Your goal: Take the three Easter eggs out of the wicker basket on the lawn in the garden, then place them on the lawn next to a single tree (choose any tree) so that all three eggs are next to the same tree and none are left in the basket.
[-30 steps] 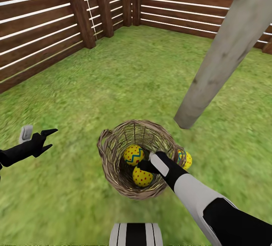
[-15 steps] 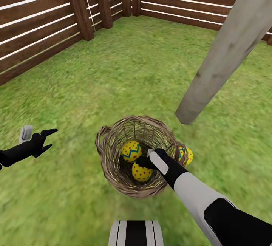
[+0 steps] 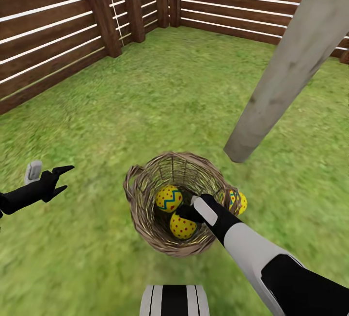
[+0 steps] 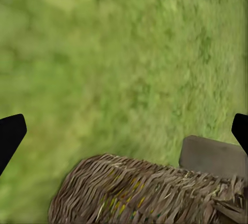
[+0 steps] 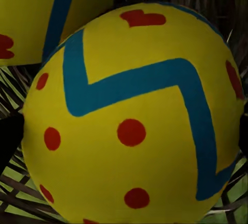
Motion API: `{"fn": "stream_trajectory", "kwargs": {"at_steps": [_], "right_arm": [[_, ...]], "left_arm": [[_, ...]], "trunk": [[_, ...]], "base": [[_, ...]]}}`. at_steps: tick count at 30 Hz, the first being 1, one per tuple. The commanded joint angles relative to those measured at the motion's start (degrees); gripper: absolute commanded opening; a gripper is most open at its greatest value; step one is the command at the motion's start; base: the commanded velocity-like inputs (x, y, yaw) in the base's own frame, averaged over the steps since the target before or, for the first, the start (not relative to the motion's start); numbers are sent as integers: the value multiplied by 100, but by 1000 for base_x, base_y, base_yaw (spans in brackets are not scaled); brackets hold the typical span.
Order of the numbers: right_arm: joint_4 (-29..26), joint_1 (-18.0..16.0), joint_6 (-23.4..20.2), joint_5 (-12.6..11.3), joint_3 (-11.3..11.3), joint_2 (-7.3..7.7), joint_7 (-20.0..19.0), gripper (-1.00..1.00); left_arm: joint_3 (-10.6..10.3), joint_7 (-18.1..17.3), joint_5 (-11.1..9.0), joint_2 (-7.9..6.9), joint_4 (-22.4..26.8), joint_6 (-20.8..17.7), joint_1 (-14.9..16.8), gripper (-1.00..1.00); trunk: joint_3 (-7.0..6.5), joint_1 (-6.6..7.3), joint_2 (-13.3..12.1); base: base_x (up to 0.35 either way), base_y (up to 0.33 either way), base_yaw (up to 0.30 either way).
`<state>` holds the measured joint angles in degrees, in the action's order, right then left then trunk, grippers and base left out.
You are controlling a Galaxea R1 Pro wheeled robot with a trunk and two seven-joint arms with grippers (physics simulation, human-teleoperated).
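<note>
Right claw [image 3: 186, 213], spread around a yellow, blue-zigzagged, red-dotted egg [image 5: 132, 121] inside the wicker basket [image 3: 145, 224].

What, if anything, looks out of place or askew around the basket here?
One Easter egg lies on the lawn against the wicker basket wall, on the side toward the tree trunk, while two eggs sit inside. The basket stands upright and undamaged. The right gripper reaches inside it.

Wicker basket [image 3: 145, 209] upright on lawn [image 3: 184, 97] near tree [image 3: 286, 73] trunk. Two Easter eggs [image 3: 168, 198] inside, touching; third egg [image 3: 241, 203] on grass just beside basket.
</note>
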<state>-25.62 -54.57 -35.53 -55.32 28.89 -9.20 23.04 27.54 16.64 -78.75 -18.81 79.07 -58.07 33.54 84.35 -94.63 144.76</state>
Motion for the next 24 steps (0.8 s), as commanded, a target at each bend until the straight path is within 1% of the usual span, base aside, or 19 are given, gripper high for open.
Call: {"fn": "stream_trajectory", "kwargs": {"at_steps": [1,17,20,24], "right_arm": [[-4,-1,-24,-14,47,6,61,-100],[-4,-1,-24,-23,44,6,67,-100],[-4,-1,-24,-31,43,6,69,-100],[-4,-1,-24,-32,46,6,63,-100]], "left_arm": [[6,59,-61,0,4,-21,4,100],[6,59,-51,0,4,-21,5,100],[6,59,-44,0,7,-21,4,100],[6,59,-44,0,4,-21,3,100]], "trunk": [[-18,3,0],[-372,44,-21],[-439,52,-25],[-527,62,-31]], "base": [[0,0,0],[0,0,0],[-172,0,0],[-13,0,0]]}}
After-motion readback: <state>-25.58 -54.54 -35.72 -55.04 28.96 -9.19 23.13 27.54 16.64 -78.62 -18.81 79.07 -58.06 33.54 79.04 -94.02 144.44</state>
